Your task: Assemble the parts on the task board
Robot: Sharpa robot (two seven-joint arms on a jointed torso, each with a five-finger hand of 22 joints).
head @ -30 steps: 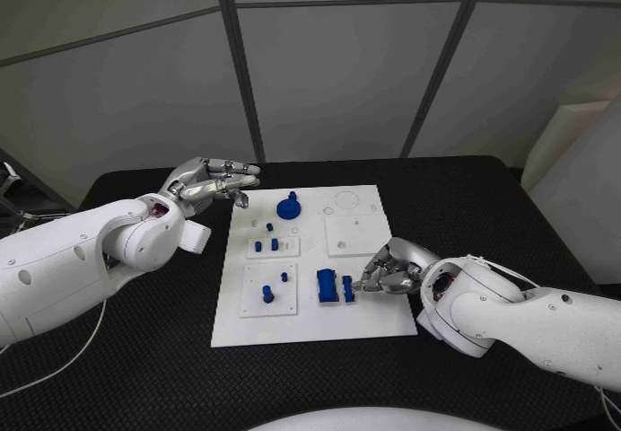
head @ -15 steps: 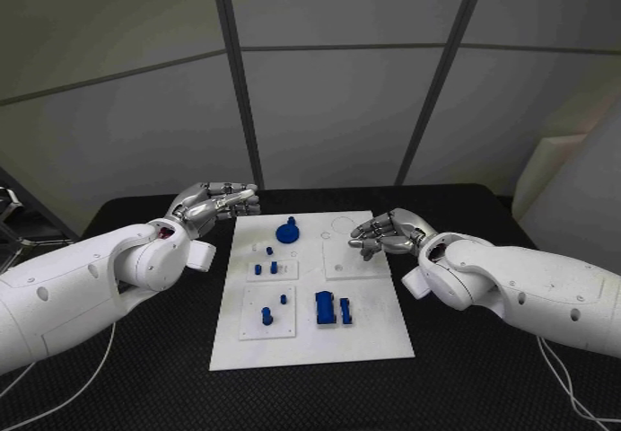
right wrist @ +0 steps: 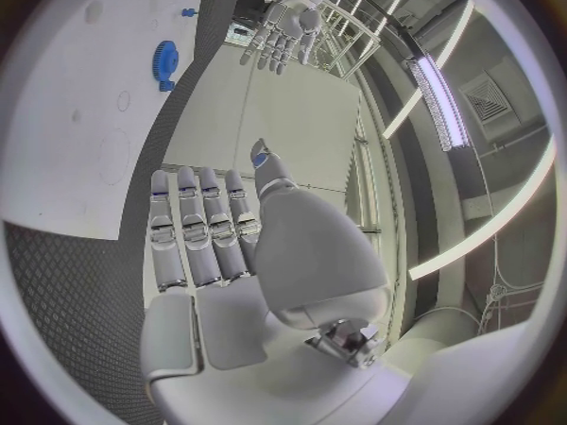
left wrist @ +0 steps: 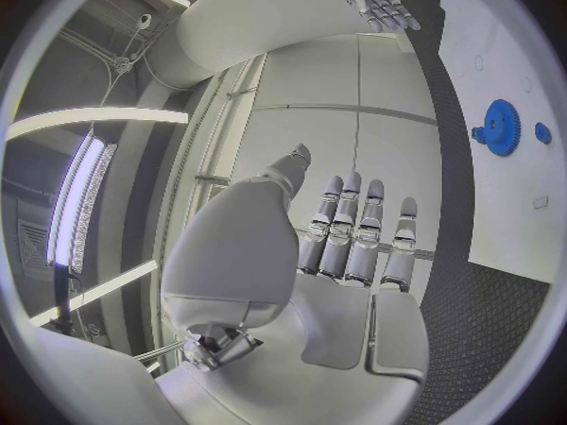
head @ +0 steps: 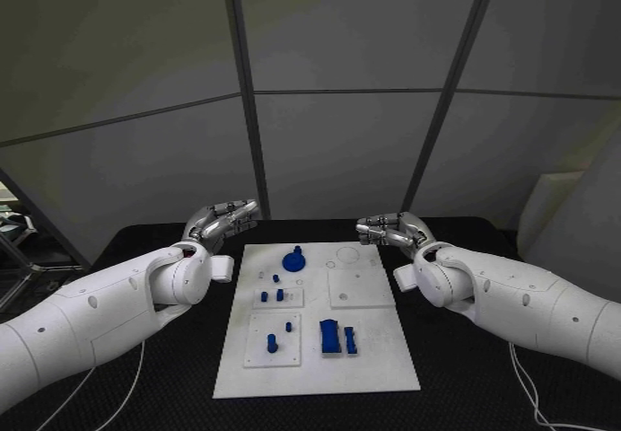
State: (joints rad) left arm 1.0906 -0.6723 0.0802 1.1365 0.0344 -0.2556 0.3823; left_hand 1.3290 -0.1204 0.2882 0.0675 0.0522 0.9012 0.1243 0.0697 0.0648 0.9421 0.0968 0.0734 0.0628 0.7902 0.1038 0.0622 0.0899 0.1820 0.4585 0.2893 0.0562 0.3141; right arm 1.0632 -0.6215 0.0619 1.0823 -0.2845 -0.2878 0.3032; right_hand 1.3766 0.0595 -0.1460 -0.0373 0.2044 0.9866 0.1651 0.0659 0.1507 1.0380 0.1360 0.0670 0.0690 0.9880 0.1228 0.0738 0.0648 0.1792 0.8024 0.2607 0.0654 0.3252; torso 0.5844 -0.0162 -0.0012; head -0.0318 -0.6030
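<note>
From my station I see the left hand (head: 220, 218) raised at the left of the head picture, over the far part of the black bench (head: 155, 247), just beside the upper left corner of the task board (head: 375, 346). It holds nothing; in its wrist view the fingers (left wrist: 354, 236) are straight and lie close side by side, with the thumb apart.

The task board lies in the middle of the picture, a long white plate. On its upper part I see a blue gear (head: 295, 261) with a small knob. Below it, on a raised white square, a few small blue pegs (head: 272, 294) stand. Lower left of the board there is another white square with two blue pegs (head: 272, 342). Beside it, more to the right, a blue block (head: 330, 337) stands with a thin blue piece (head: 349, 339) just next to it.

At the right, the right hand (head: 389, 228) hovers near the upper right corner of the board. It is also empty, with the fingers (right wrist: 198, 227) straight and together and the thumb apart.
</note>
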